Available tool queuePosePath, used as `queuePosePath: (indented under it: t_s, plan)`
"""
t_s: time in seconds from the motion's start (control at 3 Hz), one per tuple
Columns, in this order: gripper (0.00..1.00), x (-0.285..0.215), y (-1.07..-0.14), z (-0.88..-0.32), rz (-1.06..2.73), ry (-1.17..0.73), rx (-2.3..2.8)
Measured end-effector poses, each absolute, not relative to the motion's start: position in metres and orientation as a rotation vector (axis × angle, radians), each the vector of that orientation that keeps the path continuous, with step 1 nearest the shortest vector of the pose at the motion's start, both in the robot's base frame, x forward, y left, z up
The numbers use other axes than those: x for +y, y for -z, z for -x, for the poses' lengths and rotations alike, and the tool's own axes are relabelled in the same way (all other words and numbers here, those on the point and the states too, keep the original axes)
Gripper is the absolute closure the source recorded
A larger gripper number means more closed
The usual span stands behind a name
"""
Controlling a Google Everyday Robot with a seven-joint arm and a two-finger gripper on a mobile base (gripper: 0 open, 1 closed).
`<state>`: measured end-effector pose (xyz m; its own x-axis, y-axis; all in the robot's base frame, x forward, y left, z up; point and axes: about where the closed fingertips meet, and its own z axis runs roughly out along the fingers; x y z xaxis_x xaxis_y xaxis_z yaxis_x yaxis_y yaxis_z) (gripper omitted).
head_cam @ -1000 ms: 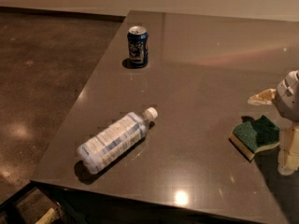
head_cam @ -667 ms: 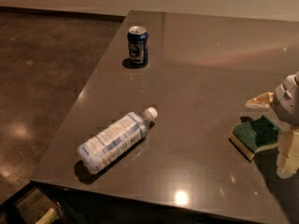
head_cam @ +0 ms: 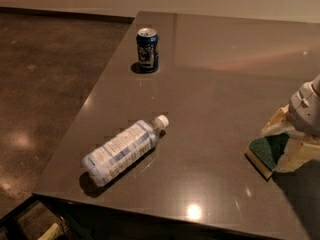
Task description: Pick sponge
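Note:
The sponge (head_cam: 265, 151), dark green on top with a pale yellow foam edge, lies flat on the dark table (head_cam: 215, 74) near its right side. My gripper (head_cam: 283, 144) reaches in from the right edge and is down at the sponge. It is open, with one pale finger (head_cam: 274, 126) at the sponge's far side and the other at its near right side. The sponge's right part is hidden behind the gripper.
A clear plastic bottle (head_cam: 122, 150) with a white label lies on its side near the table's front left. A blue can (head_cam: 147, 49) stands upright at the far left. The table's left and front edges drop to a brown floor (head_cam: 45, 84).
My gripper has sunk a little lower over the sponge, its far finger now closer to the sponge's edge. The sponge has shifted slightly toward the front; the bottle and can have not moved.

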<state>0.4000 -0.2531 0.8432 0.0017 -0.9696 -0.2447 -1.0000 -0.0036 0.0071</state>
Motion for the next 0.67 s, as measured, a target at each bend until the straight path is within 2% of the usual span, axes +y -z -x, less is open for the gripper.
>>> queuePosePath:
  t_s: [0.67]
  plan:
    - [0.88, -0.234, -0.864, -0.401, 2.108, -0.283, 2.044]
